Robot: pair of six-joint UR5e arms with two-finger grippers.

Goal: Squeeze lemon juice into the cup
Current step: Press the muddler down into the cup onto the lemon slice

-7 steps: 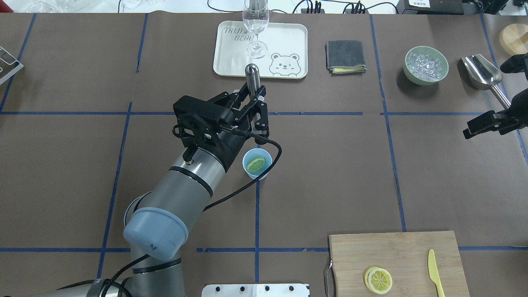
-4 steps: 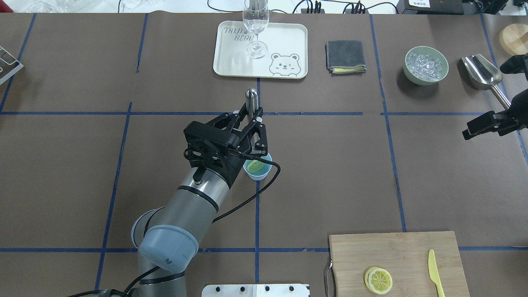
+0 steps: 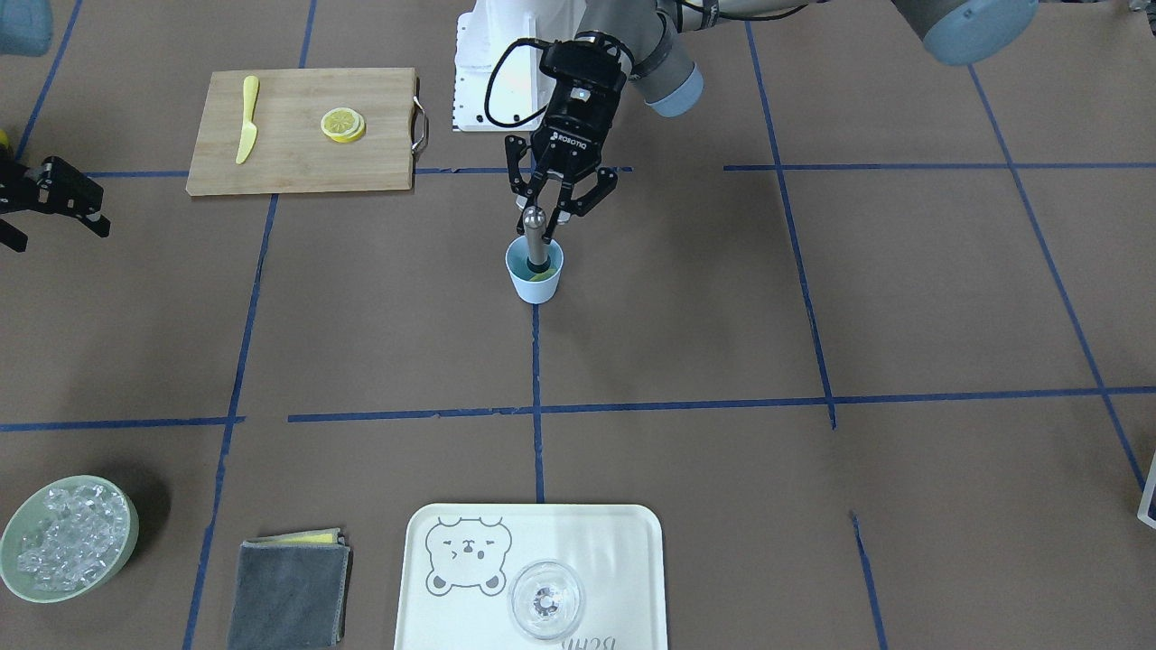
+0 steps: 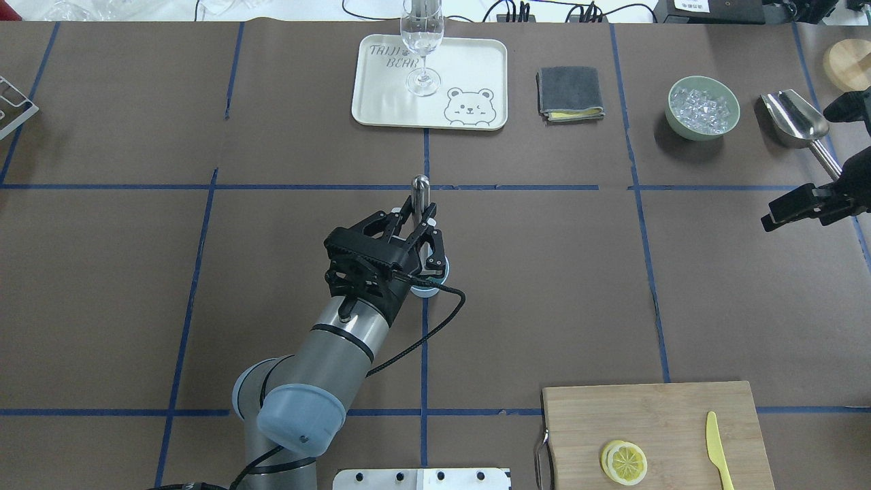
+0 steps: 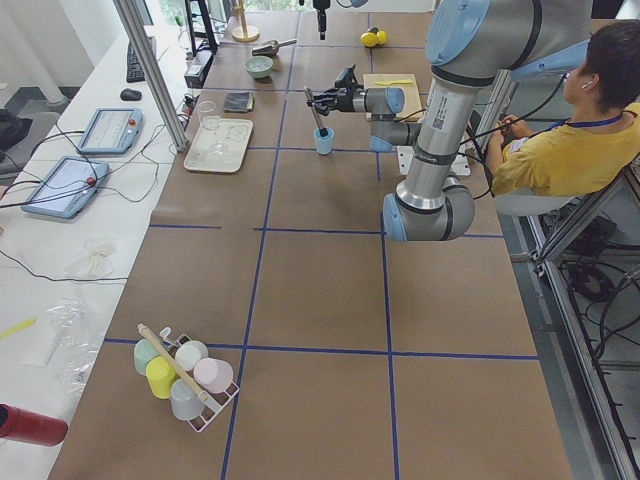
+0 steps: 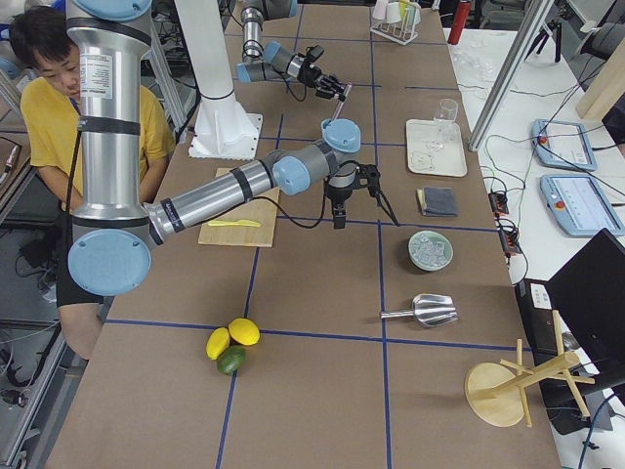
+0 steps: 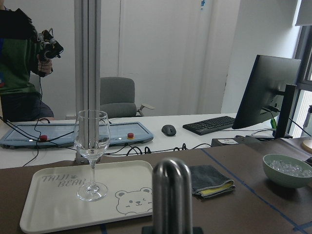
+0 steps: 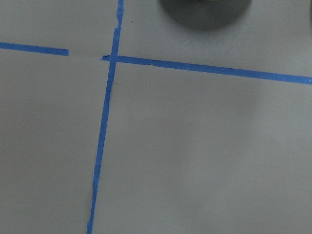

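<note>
My left gripper (image 4: pixel 420 228) is shut on a metal muddler (image 4: pixel 421 187) and holds it upright. The muddler's lower end stands inside the light-blue cup (image 3: pixel 535 282), at mid-table. A lemon slice (image 3: pixel 542 275) shows only as a yellow-green sliver at the cup's bottom, beside the muddler (image 3: pixel 535 230). In the overhead view the gripper hides nearly all of the cup (image 4: pixel 427 292). The left wrist view shows the muddler's rounded top (image 7: pixel 171 195). My right gripper (image 4: pixel 802 219) hangs open and empty at the table's far right.
A cutting board (image 4: pixel 653 415) at the front right holds two stacked lemon slices (image 4: pixel 625 461) and a yellow knife (image 4: pixel 716 446). At the back are a bear tray (image 4: pixel 381 102) with a clear glass (image 4: pixel 422 41), a grey cloth (image 4: pixel 570 93), an ice bowl (image 4: pixel 703 107) and a metal scoop (image 4: pixel 793 119).
My left gripper has lowered the muddler into the cup. The cup and lemon slice, open to view before, are now covered. The right arm barely moved.
</note>
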